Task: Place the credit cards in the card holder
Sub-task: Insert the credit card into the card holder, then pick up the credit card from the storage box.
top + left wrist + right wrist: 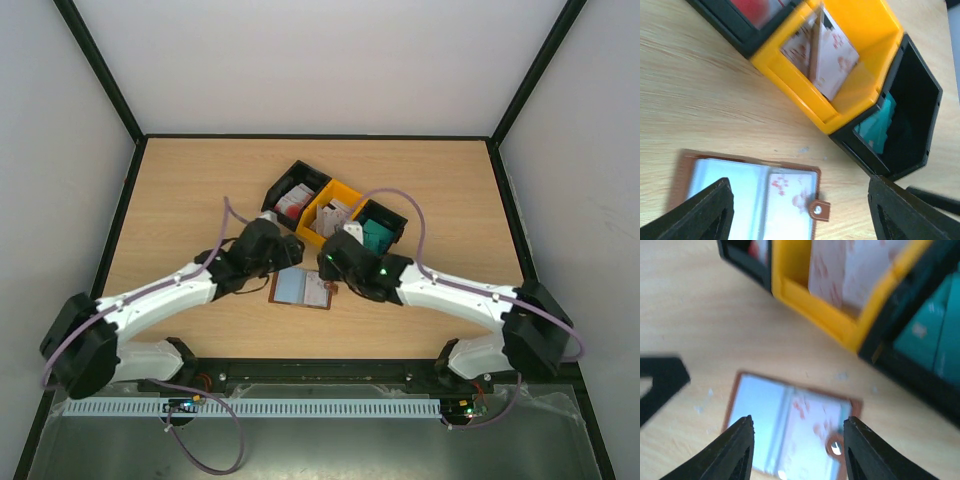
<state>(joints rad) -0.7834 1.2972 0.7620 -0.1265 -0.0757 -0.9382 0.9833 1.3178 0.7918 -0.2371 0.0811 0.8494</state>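
Observation:
The card holder (pixel 290 288) lies open and flat on the wooden table, in front of the bins. Its right pocket holds a white credit card with red marks (pixel 787 202), and the snap tab (pixel 818 210) sticks out on the right. My left gripper (pixel 800 220) hovers open above the card holder (pixel 680 172), with nothing between its fingers. My right gripper (pixel 799 445) also stands open just over the card holder (pixel 732 400). More white credit cards (pixel 832 60) stand in the yellow bin, and teal ones (pixel 877 125) in the black bin beside it.
Three bins stand in a slanted row behind the card holder: a black one (pixel 296 195) with red-marked cards, the yellow one (pixel 333 213) and another black one (pixel 385 222). Both grippers (pixel 296 252) (pixel 328 268) crowd close together over the card holder.

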